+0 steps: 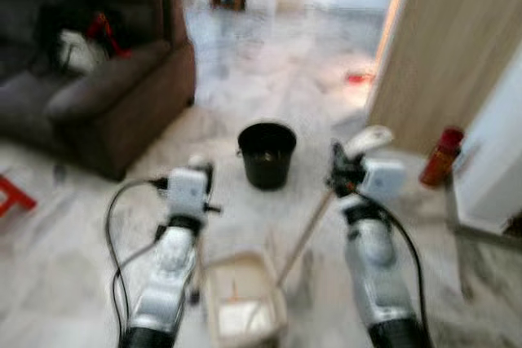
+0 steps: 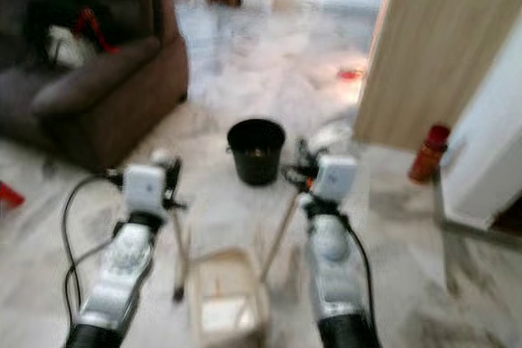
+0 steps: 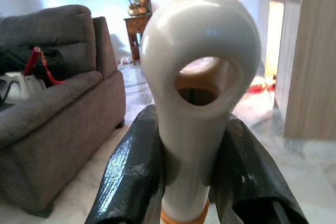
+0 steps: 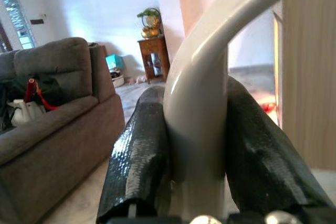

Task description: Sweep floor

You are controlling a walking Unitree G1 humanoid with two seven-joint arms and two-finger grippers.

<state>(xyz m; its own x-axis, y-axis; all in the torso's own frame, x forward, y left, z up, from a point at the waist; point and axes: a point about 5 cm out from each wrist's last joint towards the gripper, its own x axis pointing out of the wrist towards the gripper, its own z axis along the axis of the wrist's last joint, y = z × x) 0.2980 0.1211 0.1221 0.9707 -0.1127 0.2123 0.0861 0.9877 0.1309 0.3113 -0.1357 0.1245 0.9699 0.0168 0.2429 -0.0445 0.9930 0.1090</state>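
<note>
A cream dustpan (image 1: 243,306) stands on the marble floor (image 1: 269,71) between my two arms. Its long thin pole (image 1: 306,234) slants up to my right gripper (image 1: 342,165), which is shut on the curved cream dustpan handle (image 4: 199,103). My left gripper (image 1: 200,167) is shut on the cream top of a broom handle (image 3: 199,77), which ends in a loop with a hole. The broom's stick (image 1: 198,270) runs down beside the dustpan; its head is hidden. The head views are blurred.
A black bucket (image 1: 266,154) stands on the floor just ahead. A dark sofa (image 1: 98,87) with bags is at the left, a wooden panel (image 1: 440,46) and a red bottle (image 1: 441,156) at the right. Open floor stretches ahead.
</note>
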